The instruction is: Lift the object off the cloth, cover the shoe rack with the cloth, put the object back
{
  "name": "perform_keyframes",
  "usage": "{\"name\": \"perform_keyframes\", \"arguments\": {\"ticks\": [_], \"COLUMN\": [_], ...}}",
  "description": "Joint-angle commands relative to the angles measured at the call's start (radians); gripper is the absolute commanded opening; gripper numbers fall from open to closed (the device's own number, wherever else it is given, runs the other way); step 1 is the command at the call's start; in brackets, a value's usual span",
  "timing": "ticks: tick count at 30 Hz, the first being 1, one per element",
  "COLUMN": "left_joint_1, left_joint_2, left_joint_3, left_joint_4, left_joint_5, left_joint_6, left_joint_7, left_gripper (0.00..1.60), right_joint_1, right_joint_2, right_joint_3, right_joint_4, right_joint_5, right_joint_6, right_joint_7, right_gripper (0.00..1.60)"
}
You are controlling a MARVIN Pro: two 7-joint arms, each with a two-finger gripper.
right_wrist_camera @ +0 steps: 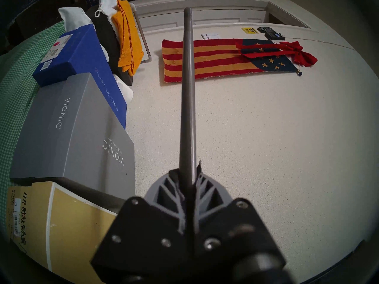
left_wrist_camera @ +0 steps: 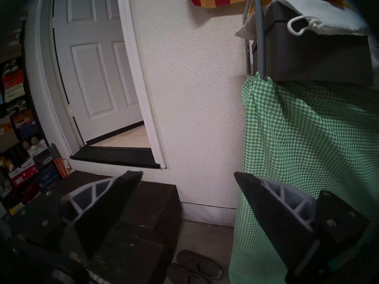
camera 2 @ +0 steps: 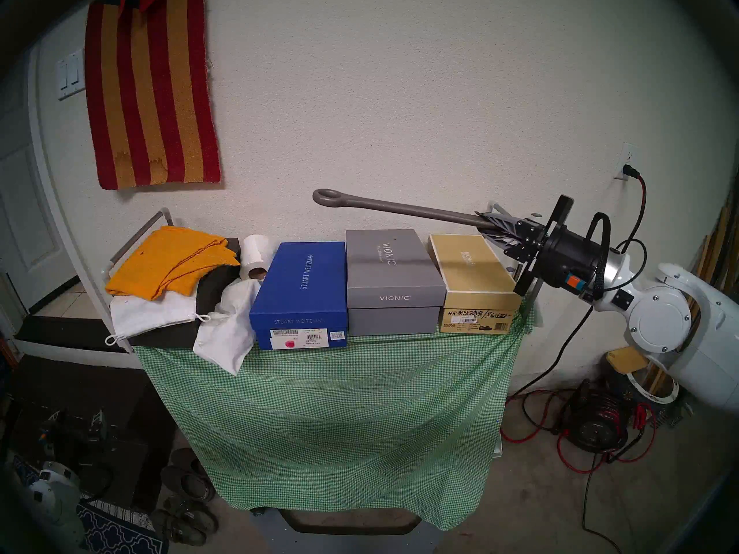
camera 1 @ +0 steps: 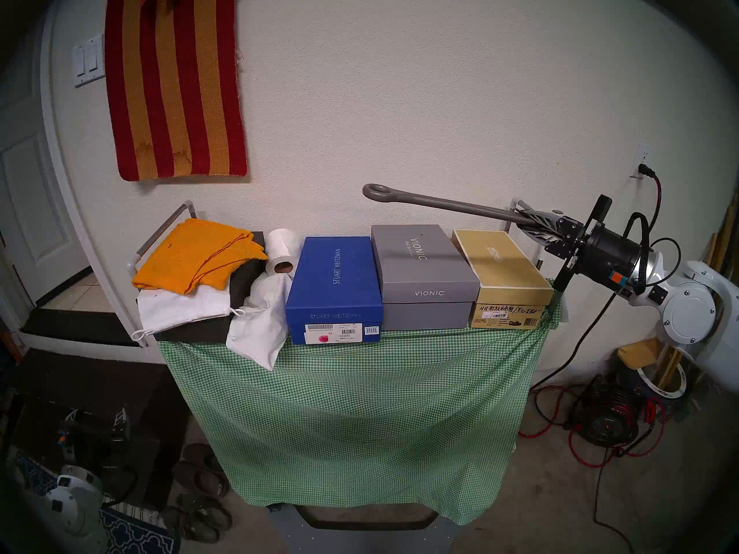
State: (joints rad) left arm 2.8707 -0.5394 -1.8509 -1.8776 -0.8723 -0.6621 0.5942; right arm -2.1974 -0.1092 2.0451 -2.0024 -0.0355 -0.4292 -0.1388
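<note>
Three shoeboxes (camera 1: 424, 277), right gripper (camera 1: 528, 220) clamping shoehorn (camera 1: 440, 202) above

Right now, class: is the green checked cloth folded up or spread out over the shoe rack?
Spread out. The green checked cloth hangs from under the shoeboxes down the shoe rack front, nearly to the floor.

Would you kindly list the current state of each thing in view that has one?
shoehorn: held in the air above the boxes, ring end free.
right gripper: shut on the shoehorn.
left gripper: open, empty.
cloth: draped down over the rack's front.
shoe rack: front covered, side rails showing.
blue shoebox: lid shut.
grey shoebox: lid shut.
tan shoebox: lid shut.
door: open.
</note>
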Motion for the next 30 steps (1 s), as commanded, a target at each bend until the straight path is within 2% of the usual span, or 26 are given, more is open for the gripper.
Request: {"name": "perform_keyframes", "arguments": {"ticks": [1,23,30], "left_joint_1": [0.009,0.009,0.009], "left_joint_2": [-0.009,-0.033,-0.041], "left_joint_3": [-0.005,-0.017,-0.022], "left_joint_4": [-0.006,-0.017,-0.021], "left_joint_5": [0.002,0.027,0.034], "left_joint_6": [0.002,0.031,0.040], "left_joint_7": [-0.002,-0.001,-0.001], "left_gripper": [1.60,1.60,1.60], "right_joint_1": [0.026,0.088,0.126], "right_joint_2": [0.005,0.008,0.008], "right_joint_3": [-0.009,-0.064,-0.056], "right_joint_4": [-0.008,-0.008,0.008], "right_joint_5": [0.020,0.061,0.077], "right_joint_6": [0.034,0.135,0.175], "right_joint_7": [-0.008,-0.005,0.012], "right_gripper": [0.00,0.00,0.00]}}
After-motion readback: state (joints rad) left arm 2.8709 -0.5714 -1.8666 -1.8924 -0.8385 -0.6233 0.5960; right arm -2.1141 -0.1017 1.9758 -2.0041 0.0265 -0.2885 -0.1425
